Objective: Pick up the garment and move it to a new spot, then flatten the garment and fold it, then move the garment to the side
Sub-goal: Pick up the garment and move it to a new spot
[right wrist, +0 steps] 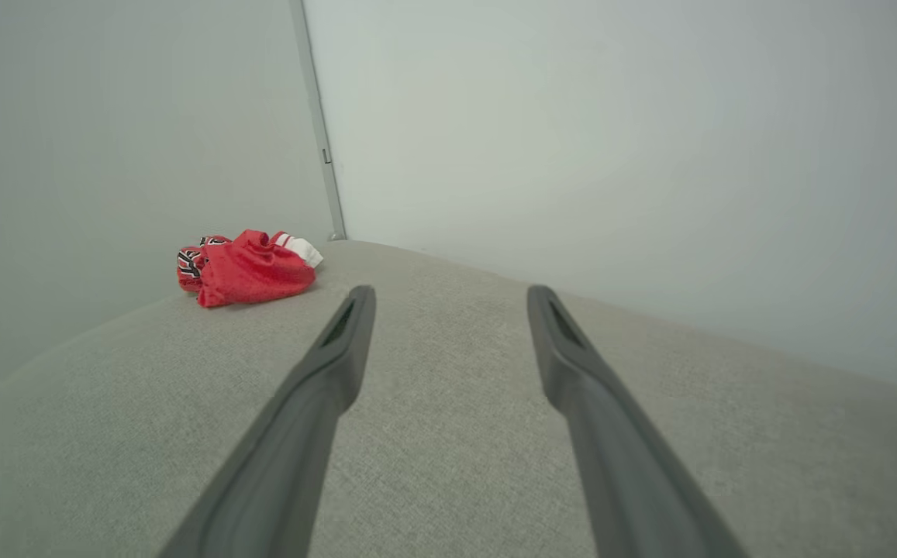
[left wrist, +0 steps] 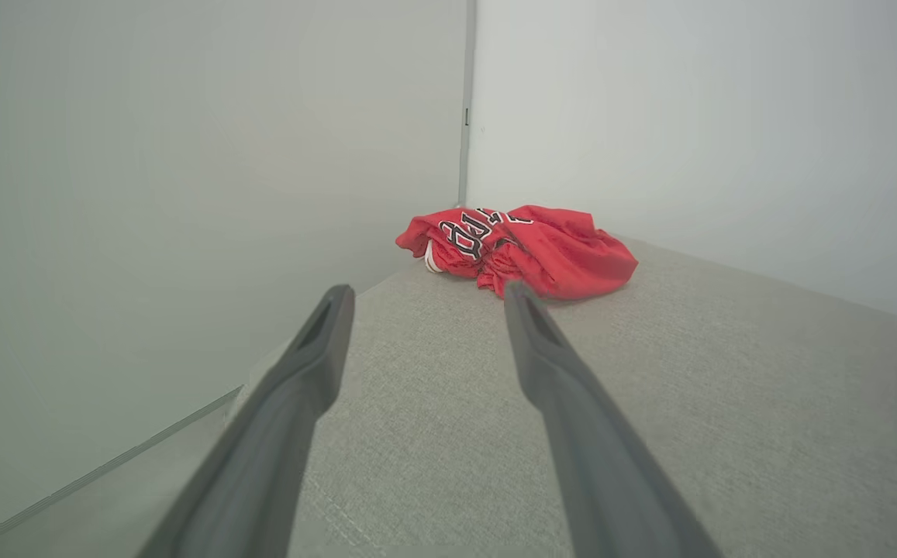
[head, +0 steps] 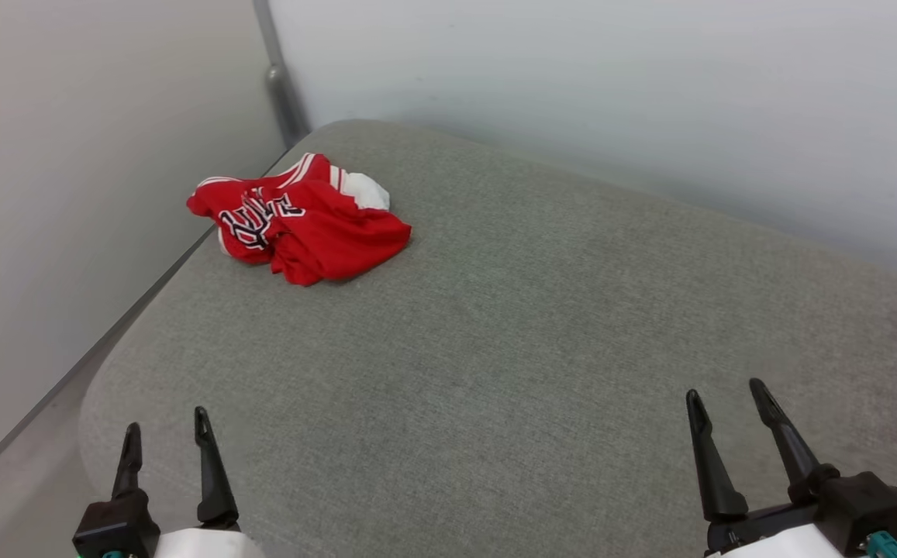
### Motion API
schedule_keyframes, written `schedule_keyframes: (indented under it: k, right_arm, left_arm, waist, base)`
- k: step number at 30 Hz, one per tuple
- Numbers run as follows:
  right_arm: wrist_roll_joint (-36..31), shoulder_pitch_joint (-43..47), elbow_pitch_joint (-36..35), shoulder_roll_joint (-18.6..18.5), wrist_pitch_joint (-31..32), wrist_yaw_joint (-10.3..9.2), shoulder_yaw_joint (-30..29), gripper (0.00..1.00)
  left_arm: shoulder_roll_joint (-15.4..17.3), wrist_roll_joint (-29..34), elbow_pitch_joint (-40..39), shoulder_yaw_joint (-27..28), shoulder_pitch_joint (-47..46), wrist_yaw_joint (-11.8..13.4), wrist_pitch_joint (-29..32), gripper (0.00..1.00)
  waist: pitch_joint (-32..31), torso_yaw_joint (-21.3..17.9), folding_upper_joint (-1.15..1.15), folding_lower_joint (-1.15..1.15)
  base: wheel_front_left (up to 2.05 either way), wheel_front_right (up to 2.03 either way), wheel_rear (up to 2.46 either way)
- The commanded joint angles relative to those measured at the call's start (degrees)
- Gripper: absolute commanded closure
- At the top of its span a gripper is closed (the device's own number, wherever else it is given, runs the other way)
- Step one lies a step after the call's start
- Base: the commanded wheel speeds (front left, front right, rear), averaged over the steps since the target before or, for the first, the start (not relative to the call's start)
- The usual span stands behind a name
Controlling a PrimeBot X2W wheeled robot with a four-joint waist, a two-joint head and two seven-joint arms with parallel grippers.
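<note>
Left gripper [head: 167, 418] and right gripper [head: 725, 387] sit at the near edge, fingers spread wide, nothing held. Garment [head: 301, 221] lies bunched at the far left corner of the grey woven surface [head: 510, 349], close to the wall [head: 68, 232]. Pickup looks like the step in hand. I'd reach with the left, pinch a raised red fold, lift clear. Slick jersey cloth, crumpled; padding beneath has rounded corners.

i see a broad grey fabric cushion [head: 533, 349] tucked into a corner of plain pale walls [head: 611, 77], softly lit.
</note>
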Motion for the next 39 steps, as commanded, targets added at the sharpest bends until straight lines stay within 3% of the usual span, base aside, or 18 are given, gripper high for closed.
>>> schedule_keyframes:
  k: [1,7,17,26,31,34,37,39]
  right_arm:
    - [-0.3,-0.6,0.19,-0.02,-0.1,-0.02,0.29,0.0]
    - [-0.92,-0.93,0.36,-0.01,-0.1,-0.02,0.61,0.0]
    - [-4.1,-2.72,-1.5,-0.02,-0.1,-0.02,-1.71,0.0]
    - [-9.33,-8.07,-5.69,-0.02,-0.1,-0.02,-3.17,0.0]
    - [-11.46,-10.47,-8.23,-0.02,-0.11,-0.03,-3.96,0.0]
    - [-13.44,-12.52,-10.71,-0.03,-0.1,-0.03,-4.27,0.0]
    - [-14.13,-13.28,-11.92,-0.04,-0.1,-0.03,-4.59,0.0]
    - [-14.79,-13.69,-13.23,-0.21,-0.1,-0.03,-4.92,0.0]
  left_arm:
    - [0.01,0.15,-0.45,0.2,0.52,0.37,-0.16,0.0]
    - [0.01,0.18,-0.24,0.19,0.42,0.42,-0.16,0.0]
    - [2.14,-1.52,3.61,5.3,-12.67,-5.69,-0.15,0.0]
    - [10.56,-3.83,12.7,11.7,-33.93,-9.68,-0.15,0.0]
    - [13.57,-7.15,17.71,14.56,-43.19,-11.5,-0.15,0.0]
    - [18.71,-10.01,24.31,15.97,-52.07,-13.32,0.89,0.0]
    - [20.27,-12.65,27.28,16.7,-56.05,-14.13,2.08,0.0]
    - [23.15,-13.59,29.81,16.18,-59.29,-14.67,3.57,0.0]
  waist:
    - [0.31,0.57,0.0,0.0]
    - [0.5,0.52,0.0,0.0]
    - [5.8,-1.83,0.0,0.0]
    - [17.43,-5.99,0.0,0.0]
    - [22.31,-7.42,0.0,0.0]
    - [26.21,-8.99,0.0,0.0]
    - [27.82,-9.46,0.0,0.0]
    - [29.19,-9.83,0.0,0.0]
  base:
    - [0.0,0.0,0.0]
    - [0.0,0.0,0.0]
    - [0.0,0.0,0.0]
    - [0.0,0.0,0.0]
    - [0.0,0.0,0.0]
    - [0.0,0.0,0.0]
    - [0.0,0.0,0.0]
    - [0.0,0.0,0.0]
